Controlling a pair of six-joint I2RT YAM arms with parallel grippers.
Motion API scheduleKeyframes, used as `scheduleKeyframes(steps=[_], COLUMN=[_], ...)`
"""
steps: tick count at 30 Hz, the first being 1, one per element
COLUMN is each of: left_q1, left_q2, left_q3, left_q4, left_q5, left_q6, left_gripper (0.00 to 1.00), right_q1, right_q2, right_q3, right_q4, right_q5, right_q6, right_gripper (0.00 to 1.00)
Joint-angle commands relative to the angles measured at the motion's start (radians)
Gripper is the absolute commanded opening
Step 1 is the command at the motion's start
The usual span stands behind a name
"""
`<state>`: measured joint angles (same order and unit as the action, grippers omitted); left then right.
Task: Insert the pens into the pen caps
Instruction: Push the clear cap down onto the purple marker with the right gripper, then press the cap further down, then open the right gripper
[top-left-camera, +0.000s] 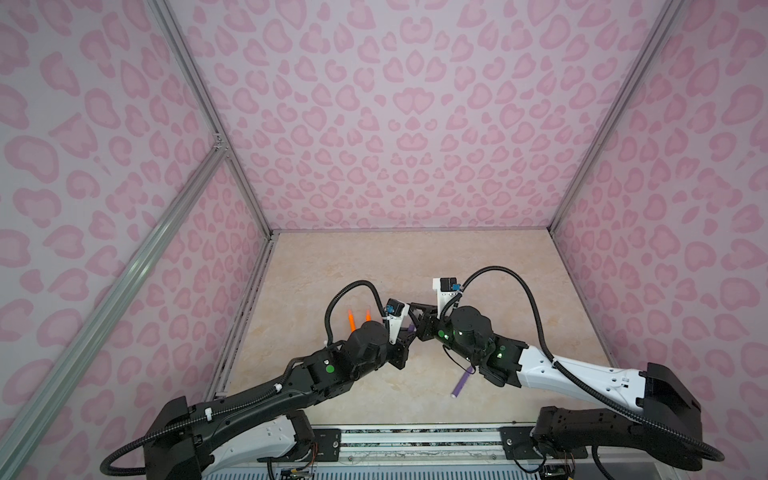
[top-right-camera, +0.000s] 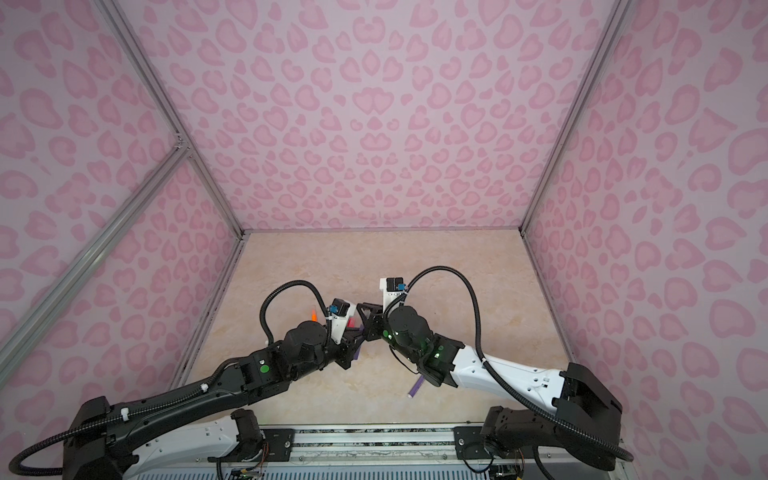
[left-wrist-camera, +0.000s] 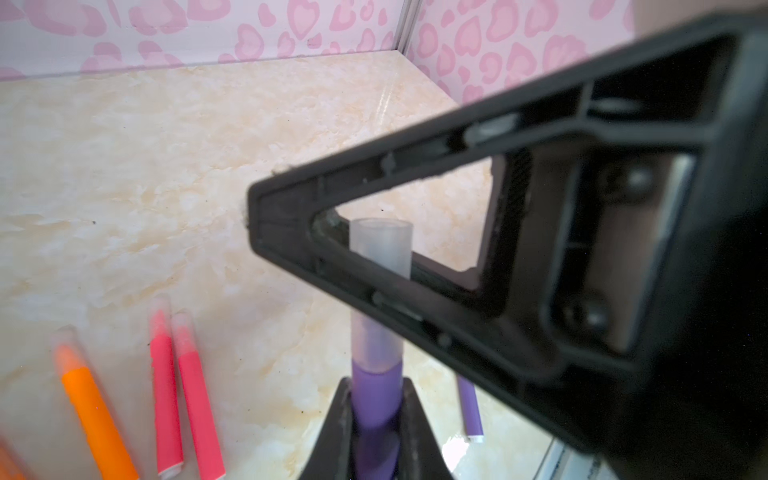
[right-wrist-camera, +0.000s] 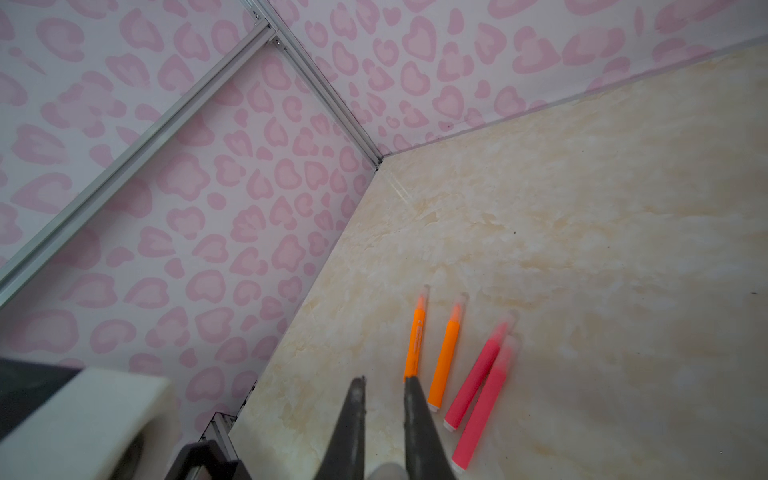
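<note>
My left gripper (left-wrist-camera: 376, 388) is shut on a purple pen (left-wrist-camera: 376, 409), which it holds upright. A clear pen cap (left-wrist-camera: 380, 245) sits over the pen's tip. My right gripper (right-wrist-camera: 384, 380) is closed on that cap: one black finger (left-wrist-camera: 415, 299) crosses in front of it, and the cap shows grey deep between the jaws (right-wrist-camera: 384, 471). In both top views the two grippers meet at the table's middle (top-left-camera: 411, 320) (top-right-camera: 361, 322). A second purple pen (top-left-camera: 462, 384) (left-wrist-camera: 469, 409) lies under my right arm, its upper end hidden.
Two orange pens (right-wrist-camera: 415, 345) (right-wrist-camera: 446, 357) and two pink-red pens (right-wrist-camera: 478, 374) (right-wrist-camera: 486, 407) lie side by side left of the grippers, each with a clear cap over its tip. Pink patterned walls enclose the beige table (top-left-camera: 498, 270) on three sides.
</note>
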<state>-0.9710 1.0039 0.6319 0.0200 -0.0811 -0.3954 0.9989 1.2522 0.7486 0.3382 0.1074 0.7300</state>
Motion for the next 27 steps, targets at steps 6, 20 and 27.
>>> scheduleKeyframes(steps=[6, 20, 27], left_q1=[0.072, 0.087, 0.087], left_q2=[-0.081, -0.129, -0.119], left_q3=[-0.061, -0.072, -0.06], left_q4=[0.12, 0.072, 0.039], left_q5=[0.117, 0.007, -0.046], left_q6=[-0.059, -0.057, -0.06], left_gripper=[0.04, 0.04, 0.04], right_q1=[0.012, 0.142, 0.209], right_q2=[0.047, 0.032, 0.063], right_q3=[-0.006, -0.055, -0.074], right_q4=[0.086, 0.036, 0.004], right_q5=[-0.109, 0.121, 0.227], right_q6=[-0.005, 0.072, 0.112], right_gripper=[0.0, 0.0, 0.0])
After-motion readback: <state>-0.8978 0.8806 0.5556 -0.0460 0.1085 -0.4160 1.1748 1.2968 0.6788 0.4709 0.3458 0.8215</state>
